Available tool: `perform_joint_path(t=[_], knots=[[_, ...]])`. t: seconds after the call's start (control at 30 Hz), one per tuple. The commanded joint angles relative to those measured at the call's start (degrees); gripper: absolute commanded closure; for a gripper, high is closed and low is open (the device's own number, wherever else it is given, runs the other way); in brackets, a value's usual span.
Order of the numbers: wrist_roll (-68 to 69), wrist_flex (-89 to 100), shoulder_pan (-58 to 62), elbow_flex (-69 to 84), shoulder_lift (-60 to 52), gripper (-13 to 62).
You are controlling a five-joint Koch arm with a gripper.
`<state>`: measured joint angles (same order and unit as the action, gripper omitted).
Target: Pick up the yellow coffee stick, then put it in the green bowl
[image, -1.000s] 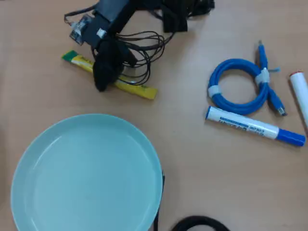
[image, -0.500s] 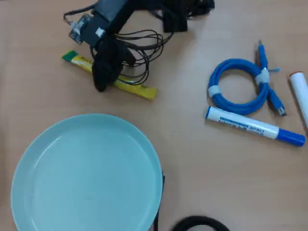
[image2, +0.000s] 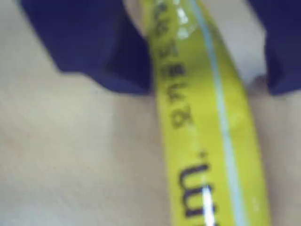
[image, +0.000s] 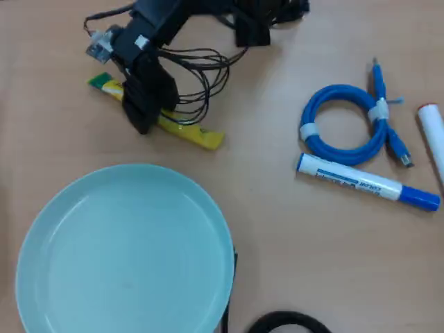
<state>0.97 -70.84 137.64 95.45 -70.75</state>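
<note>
The black arm reaches down from the top edge of the overhead view, tipped toward the left. Its gripper (image: 141, 119) sits right over the middle of the yellow coffee stick (image: 194, 134), which lies slanted on the wooden table (image: 291, 229). In the wrist view, the two blue jaws stand one on each side of the stick (image2: 207, 132), a little apart from it, not squeezing. The green bowl (image: 125, 253) sits just below the stick, not touching it.

Yellow coffee stick (image2: 207, 127) between blue fingers (image2: 89, 42)
</note>
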Motion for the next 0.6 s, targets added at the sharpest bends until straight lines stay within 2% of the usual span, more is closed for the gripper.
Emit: perform_joint_path(t=[0.0, 0.13, 0.23, 0.57], knots=[[0.09, -0.44, 0.18, 0.62, 0.88, 33.8], [0.18, -0.53, 0.26, 1.32, 1.32, 45.0], [0.18, -0.35, 0.26, 1.32, 1.58, 57.3], [0.62, 0.79, -0.97, 1.41, 1.41, 57.0]])
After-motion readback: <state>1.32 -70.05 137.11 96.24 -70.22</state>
